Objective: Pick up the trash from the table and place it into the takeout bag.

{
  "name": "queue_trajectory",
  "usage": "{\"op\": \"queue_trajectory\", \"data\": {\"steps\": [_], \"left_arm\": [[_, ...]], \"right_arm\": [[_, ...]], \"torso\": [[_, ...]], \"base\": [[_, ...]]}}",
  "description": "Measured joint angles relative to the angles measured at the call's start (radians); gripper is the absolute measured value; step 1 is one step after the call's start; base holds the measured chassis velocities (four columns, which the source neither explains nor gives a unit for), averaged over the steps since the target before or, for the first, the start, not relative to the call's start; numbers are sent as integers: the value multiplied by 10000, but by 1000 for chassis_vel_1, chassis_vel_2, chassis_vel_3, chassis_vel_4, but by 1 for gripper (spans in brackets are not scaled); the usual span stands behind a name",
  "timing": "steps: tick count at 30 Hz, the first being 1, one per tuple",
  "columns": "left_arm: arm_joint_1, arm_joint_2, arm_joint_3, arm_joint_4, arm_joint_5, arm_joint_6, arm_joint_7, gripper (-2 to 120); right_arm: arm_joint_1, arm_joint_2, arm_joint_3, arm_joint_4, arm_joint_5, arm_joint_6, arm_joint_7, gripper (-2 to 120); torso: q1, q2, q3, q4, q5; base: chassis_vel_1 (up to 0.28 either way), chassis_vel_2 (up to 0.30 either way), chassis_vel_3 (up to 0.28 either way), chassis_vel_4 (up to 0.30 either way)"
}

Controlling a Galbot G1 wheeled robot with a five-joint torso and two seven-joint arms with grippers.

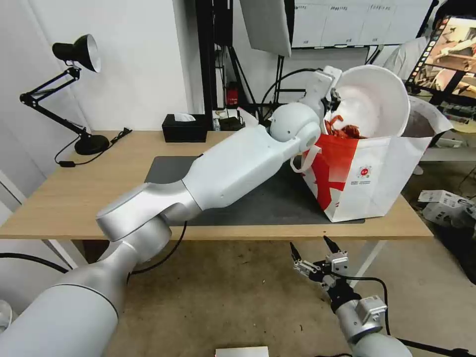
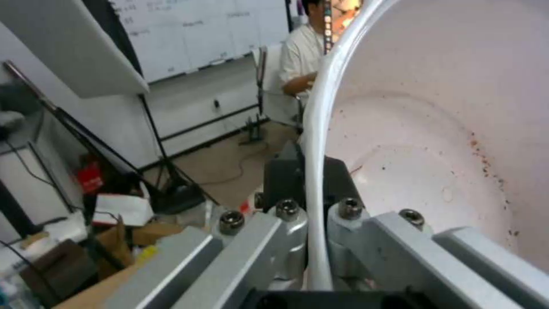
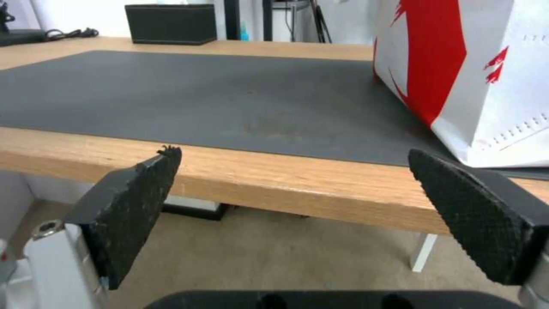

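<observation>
My left gripper (image 1: 331, 96) is shut on the rim of the white round bowl (image 1: 374, 96), holding it tipped on its side above the mouth of the red-and-white takeout bag (image 1: 367, 178). Red crayfish shells (image 1: 344, 130) lie at the bowl's low edge, right at the bag's opening. In the left wrist view the left gripper (image 2: 317, 210) pinches the rim, and the bowl's (image 2: 435, 128) stained inside holds no shells. The bag stands at the right end of the table (image 1: 74, 198), partly on the dark grey mat (image 1: 267, 203). My right gripper (image 1: 311, 250) is open in front of the table's front edge, holding nothing.
A black tissue box (image 1: 184, 128) sits at the back of the table and a black desk lamp (image 1: 74, 89) at the far left. In the right wrist view, the right gripper (image 3: 291, 171) faces the table edge (image 3: 257, 180), mat (image 3: 200, 94) and bag (image 3: 486, 86). Boxes (image 1: 446, 203) lie on the floor at the right.
</observation>
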Motion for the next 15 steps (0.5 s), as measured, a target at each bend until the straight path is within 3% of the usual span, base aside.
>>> {"op": "queue_trajectory", "data": {"steps": [11, 15], "left_arm": [[27, -34, -24, -131, -995, 423, 143, 0], [67, -43, 34, -121, -1126, 407, 113, 12]], "right_arm": [[0, 0, 0, 0, 0, 0, 0, 100], [0, 0, 0, 0, 0, 0, 0, 100]], "torso": [[0, 0, 0, 0, 0], [0, 0, 0, 1, 0]], "base": [[0, 0, 0, 0], [0, 0, 0, 0]]}}
